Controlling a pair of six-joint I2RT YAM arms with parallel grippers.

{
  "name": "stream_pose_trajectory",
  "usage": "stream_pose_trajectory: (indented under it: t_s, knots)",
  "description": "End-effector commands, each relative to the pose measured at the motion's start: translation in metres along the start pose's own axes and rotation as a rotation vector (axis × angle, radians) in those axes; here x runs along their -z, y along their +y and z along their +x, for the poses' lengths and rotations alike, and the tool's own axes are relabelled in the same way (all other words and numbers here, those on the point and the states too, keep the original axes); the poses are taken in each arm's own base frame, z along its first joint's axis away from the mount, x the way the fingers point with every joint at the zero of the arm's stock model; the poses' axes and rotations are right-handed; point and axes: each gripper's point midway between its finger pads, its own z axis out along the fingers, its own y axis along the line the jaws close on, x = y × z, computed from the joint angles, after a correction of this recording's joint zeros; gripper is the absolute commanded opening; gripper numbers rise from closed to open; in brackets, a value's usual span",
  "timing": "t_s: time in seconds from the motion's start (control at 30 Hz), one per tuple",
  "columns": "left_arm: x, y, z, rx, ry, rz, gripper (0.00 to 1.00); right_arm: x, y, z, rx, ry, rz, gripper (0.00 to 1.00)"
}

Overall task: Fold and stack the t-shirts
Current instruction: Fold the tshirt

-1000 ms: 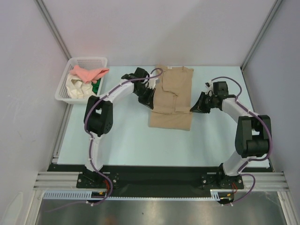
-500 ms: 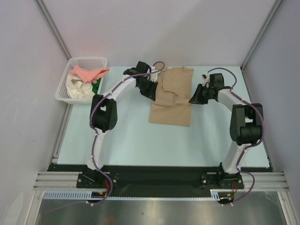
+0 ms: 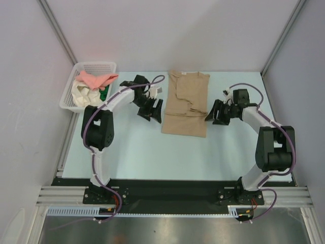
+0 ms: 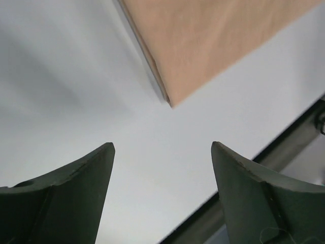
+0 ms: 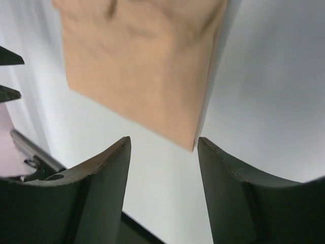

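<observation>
- Currently, left gripper (image 3: 151, 109): fingers spread wide and holding nothing. It sits just off the left long edge of the tan shirt (image 3: 187, 107), apart from the cloth.
- Left wrist view: a near corner of the tan shirt (image 4: 203, 40) lies ahead of the fingers, not between them.
- Right gripper (image 3: 216, 113): fingers wide apart and empty, just beside the shirt's right long edge.
- Right wrist view: the shirt's corner lies ahead of the gap, with no contact visible.
- Tan shirt: flat on the table (image 3: 142, 147) between the two grippers. It is a narrow strip with the sleeves turned in, the collar on the far side and the hem on the near side.
- Step, as judged: the side folds are done and the end-to-end fold is not yet made.
- Next move, as judged: each gripper pinches one corner at the same end, and both carry that end over the other evenly.
- Basket (image 3: 71, 94): well beyond the left gripper on its outer side. It holds a pink shirt (image 3: 96, 80), a cream shirt (image 3: 84, 94) and a green shirt (image 3: 104, 94), all unfolded.
- Obstructions: none lie between the grippers and the corners. The thin cloth lying flat on the table may resist a clean pinch.
</observation>
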Motion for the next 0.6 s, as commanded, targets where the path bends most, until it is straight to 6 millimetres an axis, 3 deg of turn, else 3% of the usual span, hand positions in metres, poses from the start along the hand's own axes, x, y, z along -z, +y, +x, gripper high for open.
stream_pose_trajectory:
  t_s: [0.0,0.13,0.3,0.57]
  knots:
    - [0.005,-0.027,0.033,0.111,0.068,0.154,0.82,-0.002,0.005,0.064,-0.087,0.146,-0.054,0.6]
    - [-0.018,-0.033,0.053,0.209,0.134,0.248,0.84,-0.006,-0.001,0.082,-0.1,0.173,-0.045,0.6]
    - [-0.032,-0.032,0.039,0.244,0.123,0.283,0.82,-0.015,-0.008,0.08,-0.105,0.154,-0.032,0.59]
    - [-0.05,-0.019,0.042,0.256,0.154,0.245,0.8,-0.029,-0.014,0.079,-0.107,0.163,-0.016,0.59]
